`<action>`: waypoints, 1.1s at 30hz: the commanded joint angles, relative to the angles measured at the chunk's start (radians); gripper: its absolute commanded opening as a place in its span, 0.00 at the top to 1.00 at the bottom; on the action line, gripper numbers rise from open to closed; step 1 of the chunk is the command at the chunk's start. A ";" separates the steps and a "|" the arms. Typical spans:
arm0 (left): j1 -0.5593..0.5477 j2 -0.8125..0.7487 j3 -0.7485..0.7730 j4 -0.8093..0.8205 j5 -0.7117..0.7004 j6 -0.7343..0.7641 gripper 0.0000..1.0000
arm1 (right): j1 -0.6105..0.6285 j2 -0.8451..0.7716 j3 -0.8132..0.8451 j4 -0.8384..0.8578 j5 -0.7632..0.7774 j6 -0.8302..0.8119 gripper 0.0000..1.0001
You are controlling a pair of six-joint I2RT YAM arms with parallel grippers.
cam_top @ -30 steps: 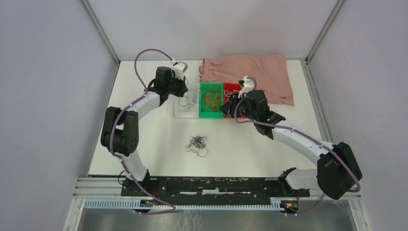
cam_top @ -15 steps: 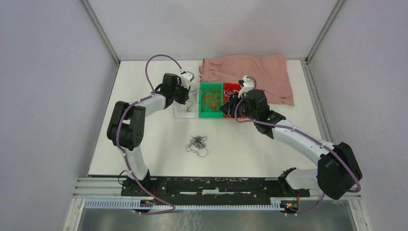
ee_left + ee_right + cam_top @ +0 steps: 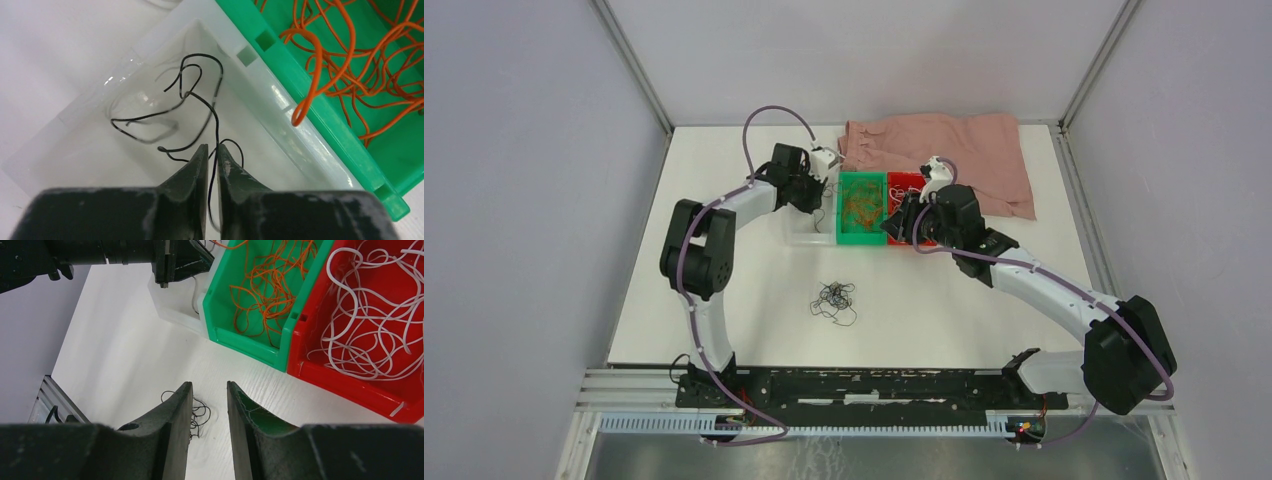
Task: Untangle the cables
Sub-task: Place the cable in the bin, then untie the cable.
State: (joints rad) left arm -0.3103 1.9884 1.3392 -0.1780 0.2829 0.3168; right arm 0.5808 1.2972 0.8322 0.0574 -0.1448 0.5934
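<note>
Left wrist view: left hand (image 3: 210,151) clenched on thin black wire (image 3: 216,107) above translucent white plastic bin (image 3: 85,150). Let go only once the wire hangs inside. Unsorted dark wire tangle (image 3: 835,300) lies on white counter (image 3: 944,310), six o'clock of bin; right hand (image 3: 210,390) spread, empty.

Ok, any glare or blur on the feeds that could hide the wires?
Left wrist: glare streaks on the wall of the clear bin, and part of the black wire looks smeared. Right wrist: the orange wires and white wires are crisp. Top external: even light, but the black tangle is tiny, its strands unresolved.
</note>
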 commanded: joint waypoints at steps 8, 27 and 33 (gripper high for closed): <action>0.002 -0.117 0.101 -0.162 0.051 0.054 0.33 | -0.008 -0.033 0.060 0.018 -0.022 -0.018 0.62; 0.024 -0.356 0.183 -0.625 0.351 0.265 0.27 | 0.013 -0.018 0.046 0.056 -0.060 0.011 0.59; -0.009 -0.461 -0.089 -0.762 0.478 0.480 0.33 | 0.046 -0.009 -0.013 0.087 -0.030 0.048 0.58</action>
State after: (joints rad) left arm -0.2901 1.5723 1.3796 -0.7933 0.6262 0.6018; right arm 0.6132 1.2892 0.8463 0.0700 -0.1837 0.6060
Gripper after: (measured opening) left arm 0.695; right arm 0.418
